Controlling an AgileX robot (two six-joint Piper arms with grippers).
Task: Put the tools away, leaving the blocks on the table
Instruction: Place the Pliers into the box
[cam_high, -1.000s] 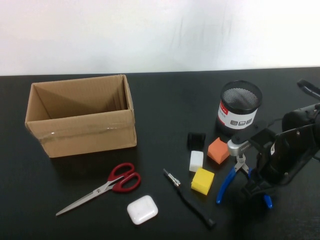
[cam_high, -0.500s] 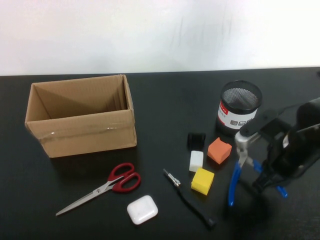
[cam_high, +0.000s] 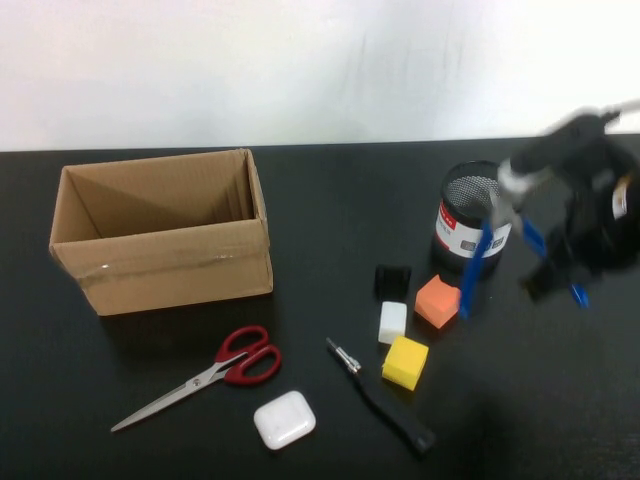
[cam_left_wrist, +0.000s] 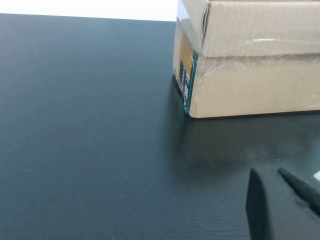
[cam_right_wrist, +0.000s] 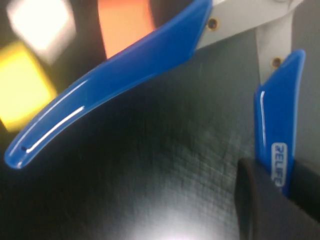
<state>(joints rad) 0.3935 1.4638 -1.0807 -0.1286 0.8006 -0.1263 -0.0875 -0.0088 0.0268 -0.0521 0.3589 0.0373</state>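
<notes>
My right gripper (cam_high: 556, 272) is shut on one handle of the blue-handled side cutters (cam_high: 478, 262) and holds them in the air next to the black mesh cup (cam_high: 470, 215), head up and free handle hanging down. In the right wrist view the gripper (cam_right_wrist: 283, 192) pinches the handle (cam_right_wrist: 280, 130). The red-handled scissors (cam_high: 215, 372) and black screwdriver (cam_high: 380, 398) lie on the black table (cam_high: 330, 230). The orange (cam_high: 437, 300), yellow (cam_high: 405, 362) and white (cam_high: 392, 321) blocks lie below the cup. My left gripper (cam_left_wrist: 285, 200) is well above the table in front of the cardboard box (cam_left_wrist: 250, 60).
An open cardboard box (cam_high: 160, 255) stands at the left. A white rounded case (cam_high: 285, 419) lies near the front, between scissors and screwdriver. A small black object (cam_high: 393, 279) sits behind the white block.
My right gripper has lifted the side cutters off the table and carried them up and back, to beside the mesh cup. Nothing else has moved.
</notes>
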